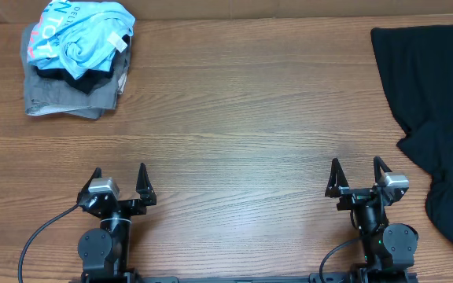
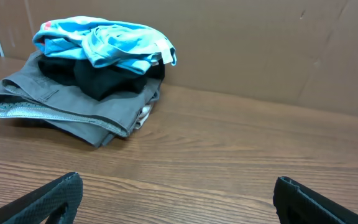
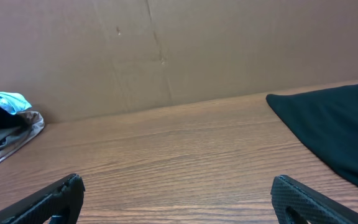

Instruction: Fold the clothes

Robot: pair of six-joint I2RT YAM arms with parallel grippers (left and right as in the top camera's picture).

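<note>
Wooden table (image 1: 234,118) | black shirt (image 1: 439,94) rumpled at right edge | left jaws wide, empty | right jaws wide, empty

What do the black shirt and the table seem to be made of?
The black shirt looks like soft, matte fabric, perhaps cotton: it lies limp and creased, without shine. The table looks like wood or wood-look laminate: brown grain lines, slight sheen.

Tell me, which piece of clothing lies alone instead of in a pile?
The large black soft shirt, lying apart on the right; the light blue garment and grey folded garment are stacked together at the far left.
</note>
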